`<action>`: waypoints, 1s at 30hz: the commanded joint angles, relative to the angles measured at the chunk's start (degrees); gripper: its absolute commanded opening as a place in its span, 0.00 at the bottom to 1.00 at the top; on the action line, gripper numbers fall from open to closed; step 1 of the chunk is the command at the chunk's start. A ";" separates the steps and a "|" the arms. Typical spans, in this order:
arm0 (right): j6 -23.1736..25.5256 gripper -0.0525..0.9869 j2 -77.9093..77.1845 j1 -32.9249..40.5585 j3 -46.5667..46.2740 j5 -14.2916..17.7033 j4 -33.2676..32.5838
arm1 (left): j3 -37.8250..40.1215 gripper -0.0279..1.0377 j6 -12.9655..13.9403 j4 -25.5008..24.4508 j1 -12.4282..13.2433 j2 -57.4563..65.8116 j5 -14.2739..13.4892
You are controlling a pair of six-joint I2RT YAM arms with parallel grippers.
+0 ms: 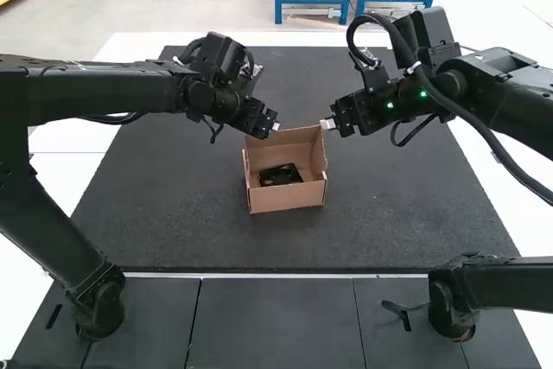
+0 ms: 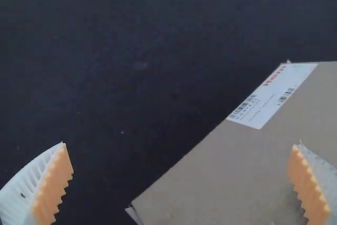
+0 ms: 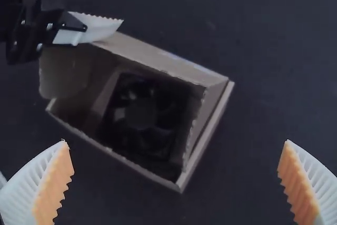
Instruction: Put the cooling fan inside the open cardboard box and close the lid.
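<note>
A dark foam mat (image 1: 173, 213) covers the white table (image 1: 536, 239), with black panels (image 1: 276, 321) along its near edge.

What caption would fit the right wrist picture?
A cooling fan rests inside the open cardboard box on a dark mat.

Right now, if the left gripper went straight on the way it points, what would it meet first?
Probably the cardboard box: its labelled brown panel sits just ahead of the open left gripper. Beside that panel lies the black mat. Depth is unclear.
</note>
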 commanded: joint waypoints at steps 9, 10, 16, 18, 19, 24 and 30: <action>0.68 0.91 -1.80 -0.60 0.26 -2.26 0.33 | -2.43 0.93 0.12 0.60 -2.25 0.53 1.01; 0.77 0.91 -1.80 -0.60 0.17 -2.35 0.33 | -2.87 0.93 0.12 1.12 -2.25 0.79 1.09; 0.86 0.91 -1.98 -0.60 -0.01 -2.43 0.33 | -3.66 0.93 -0.32 3.59 -1.99 3.25 1.09; 0.86 0.91 -1.98 -0.60 -0.01 -2.43 0.24 | -3.75 0.93 -0.41 4.46 -1.99 3.96 1.01; 0.86 0.91 -1.98 -0.60 -0.01 -2.43 0.24 | -3.75 0.93 -0.41 4.90 -1.99 4.49 1.01; 0.86 0.91 -2.07 -0.60 -0.01 -2.43 0.24 | -3.84 0.93 -0.85 5.87 -2.17 6.24 1.01; 0.95 0.91 -2.24 -0.60 -0.01 -2.43 0.15 | -4.01 0.93 -0.85 5.78 -2.25 6.51 1.01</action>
